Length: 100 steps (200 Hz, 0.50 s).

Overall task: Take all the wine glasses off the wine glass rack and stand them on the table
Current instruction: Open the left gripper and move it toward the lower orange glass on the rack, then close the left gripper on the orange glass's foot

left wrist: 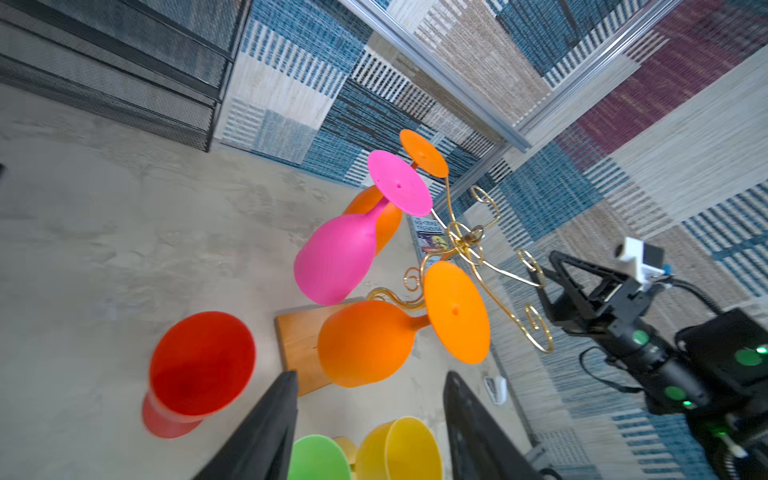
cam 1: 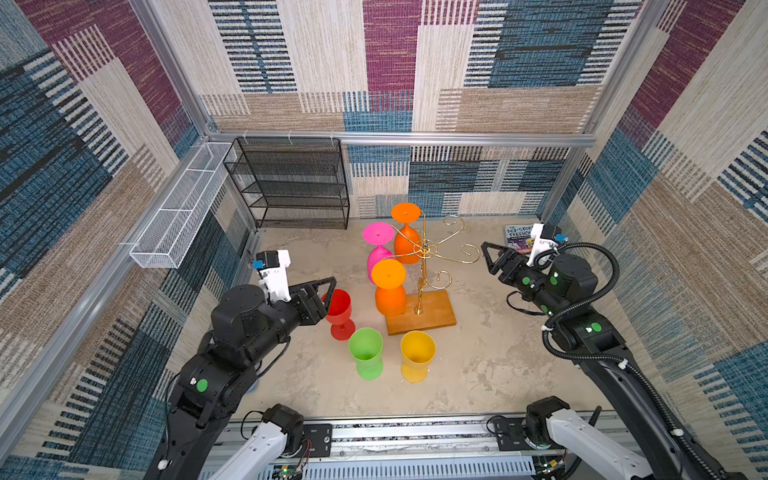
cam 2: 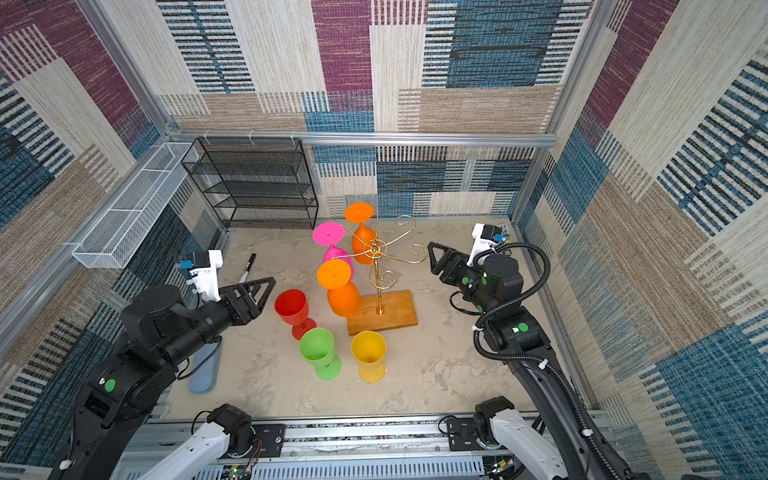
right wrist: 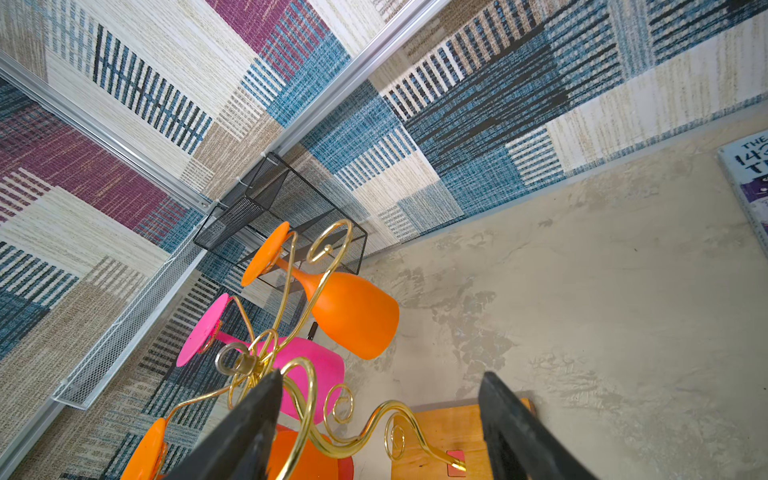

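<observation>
Red glass (cam 1: 338,309) sat beside the rack (cam 1: 424,248) — left hand (cam 2: 266,296) gaped empty, right hand (cam 1: 488,258) too. Next looked like the orange glass (cam 1: 390,296) hanging over the rack's base — needed unhooking by its stem.

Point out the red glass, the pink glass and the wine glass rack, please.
red glass (cam 2: 292,305): in a top view, inside of its upright bowl.
pink glass (cam 1: 378,233): in a top view, its round foot, hanging upside down.
wine glass rack (cam 1: 438,311): in a top view, bare wooden base.
</observation>
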Tool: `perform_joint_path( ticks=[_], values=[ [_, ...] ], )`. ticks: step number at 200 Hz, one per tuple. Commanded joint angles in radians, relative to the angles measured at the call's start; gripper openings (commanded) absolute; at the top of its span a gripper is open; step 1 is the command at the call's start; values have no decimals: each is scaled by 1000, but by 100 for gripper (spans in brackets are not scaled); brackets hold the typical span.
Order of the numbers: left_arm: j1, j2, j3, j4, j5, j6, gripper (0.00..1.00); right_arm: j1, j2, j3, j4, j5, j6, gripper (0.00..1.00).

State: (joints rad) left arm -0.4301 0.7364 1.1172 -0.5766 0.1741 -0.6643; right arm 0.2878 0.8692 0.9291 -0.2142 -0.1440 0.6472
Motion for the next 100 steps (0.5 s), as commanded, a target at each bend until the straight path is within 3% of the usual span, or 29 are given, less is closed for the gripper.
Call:
perform_joint_path(
  ticks=[1,31,100],
  values=[
    [3,42,-70,228,235,-225,58,1,1,-2,43,-19,17,76],
    [11,94,-184,475,354,-397,59,0,-14,-2,32,-12,12,76],
    [12,191,-242,642,457,-511,55,0,-21,-14,37,-12,16,76]
  ],
)
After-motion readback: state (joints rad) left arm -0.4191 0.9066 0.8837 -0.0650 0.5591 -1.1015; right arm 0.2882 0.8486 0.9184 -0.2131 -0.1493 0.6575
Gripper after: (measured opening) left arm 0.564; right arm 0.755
